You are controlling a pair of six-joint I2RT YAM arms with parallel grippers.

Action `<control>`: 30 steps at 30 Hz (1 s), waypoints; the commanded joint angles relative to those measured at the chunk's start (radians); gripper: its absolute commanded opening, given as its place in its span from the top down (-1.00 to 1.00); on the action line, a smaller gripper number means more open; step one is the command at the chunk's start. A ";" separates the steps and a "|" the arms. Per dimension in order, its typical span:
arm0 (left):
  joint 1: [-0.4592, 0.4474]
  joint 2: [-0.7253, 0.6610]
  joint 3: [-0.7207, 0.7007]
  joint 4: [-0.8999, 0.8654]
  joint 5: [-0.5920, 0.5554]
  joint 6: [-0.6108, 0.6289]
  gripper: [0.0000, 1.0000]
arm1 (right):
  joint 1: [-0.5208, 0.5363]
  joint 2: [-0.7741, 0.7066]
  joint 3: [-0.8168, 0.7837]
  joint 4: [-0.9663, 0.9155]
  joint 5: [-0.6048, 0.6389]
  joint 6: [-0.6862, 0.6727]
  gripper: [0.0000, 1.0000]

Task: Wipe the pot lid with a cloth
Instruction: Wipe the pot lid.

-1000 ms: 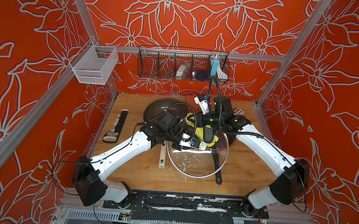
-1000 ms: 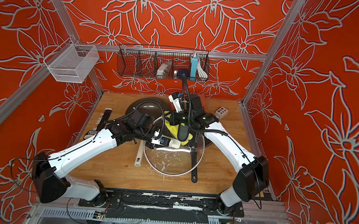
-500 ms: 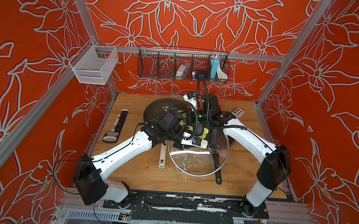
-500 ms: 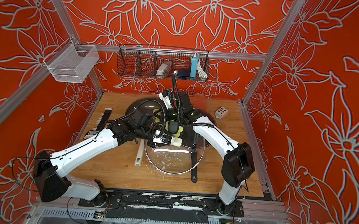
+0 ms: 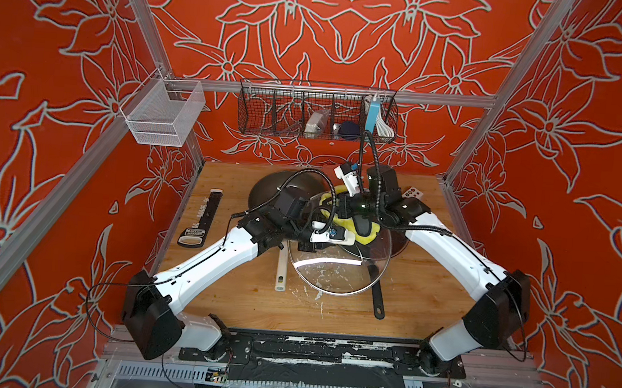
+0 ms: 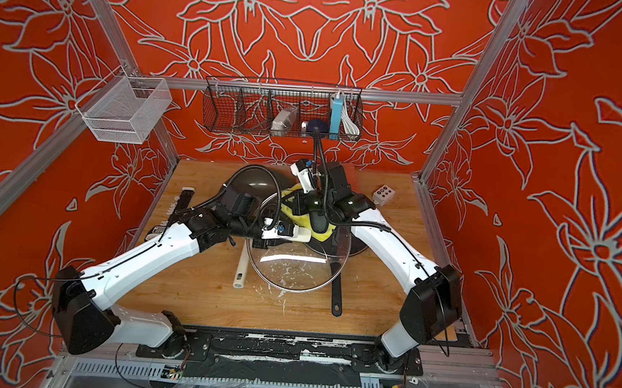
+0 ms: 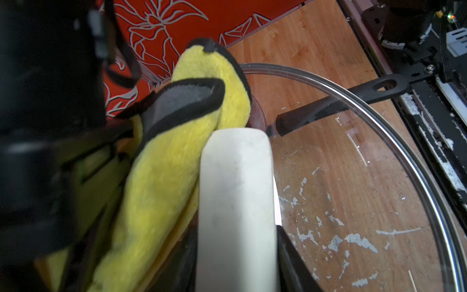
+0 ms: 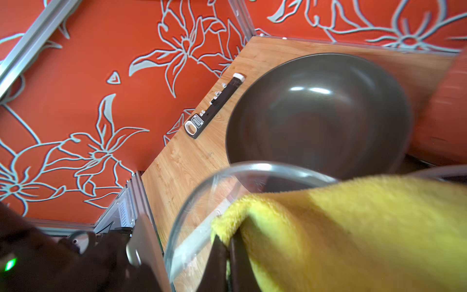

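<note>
The pot lid (image 5: 334, 271) (image 6: 296, 272) is clear glass with a metal rim and a white handle (image 7: 235, 189). It is held tilted above the table. My left gripper (image 7: 235, 268) (image 5: 314, 237) is shut on that handle, one black finger on each side. The yellow cloth (image 5: 368, 237) (image 6: 323, 235) (image 7: 161, 182) with black edging lies bunched against the lid's far part, beside the handle. My right gripper (image 8: 227, 263) (image 5: 360, 225) is shut on a fold of the cloth (image 8: 353, 227), next to the lid's rim (image 8: 192, 202).
A dark wok (image 5: 283, 187) (image 8: 316, 113) sits behind the lid. A black frying pan's handle (image 5: 377, 293) sticks out under it, well to the right of the wok's white handle (image 5: 282, 271). A black strip tool (image 5: 203, 217) lies at the left, a small button box (image 5: 412, 193) back right. Wire baskets (image 5: 317, 113) hang on the wall.
My right arm swung left across the lid's far side with the cloth, then came back to the right. The left arm and the lid have shifted and tilted a little.
</note>
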State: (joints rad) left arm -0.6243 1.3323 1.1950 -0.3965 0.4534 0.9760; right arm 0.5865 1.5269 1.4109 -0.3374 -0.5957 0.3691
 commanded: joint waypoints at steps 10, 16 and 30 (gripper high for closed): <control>0.023 -0.157 -0.114 0.452 -0.022 -0.296 1.00 | -0.019 -0.250 -0.254 -0.070 0.045 -0.042 1.00; 0.024 -0.141 -0.104 0.471 -0.051 -0.325 1.00 | -0.017 -0.349 -0.386 -0.073 0.022 -0.011 1.00; 0.025 -0.168 -0.117 0.503 -0.026 -0.348 1.00 | -0.002 -0.427 -0.435 -0.103 0.038 0.028 1.00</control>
State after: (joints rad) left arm -0.6029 1.2537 1.0145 -0.1440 0.3809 0.6437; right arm 0.5770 1.0939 0.9573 -0.4248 -0.5583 0.3820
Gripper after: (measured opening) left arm 0.402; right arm 0.052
